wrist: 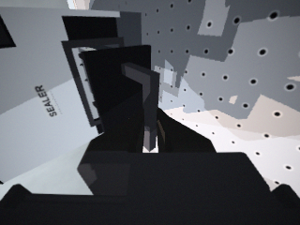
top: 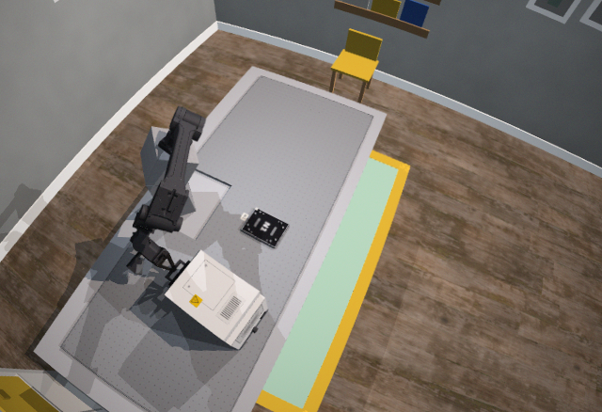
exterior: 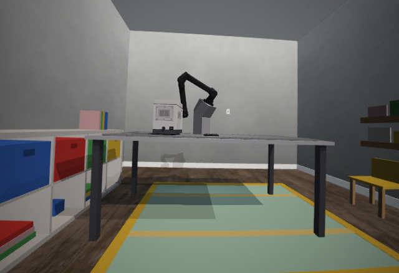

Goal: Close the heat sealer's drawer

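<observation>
The heat sealer [top: 215,298], a white box, stands near the left end of the worktop [top: 301,145] in the top view, with the dark arm bent down against its far-left face. In the wrist view the claw [wrist: 151,141] is at the face lettered SEALER, its fingers closed on a narrow upright grey bar that looks like the handle [wrist: 150,100] of the drawer [wrist: 105,84]; the drawer's dark front stands just proud of a framed opening. By my judgement the push is still to finish: the drawer does not look fully home, and no light of any colour can be made out in any view (so the cycle cannot be judged). The plate, seal sheet and frame are hidden inside. The worktop is grey, dotted with small holes and crossed by angular shadows; a black fixture plate [top: 264,228] lies near the middle, well apart from the sealer. Beyond, a wooden floor, a green mat edged in yellow [top: 335,281], a yellow chair [top: 356,63] at the far wall, and wall shelves.
</observation>
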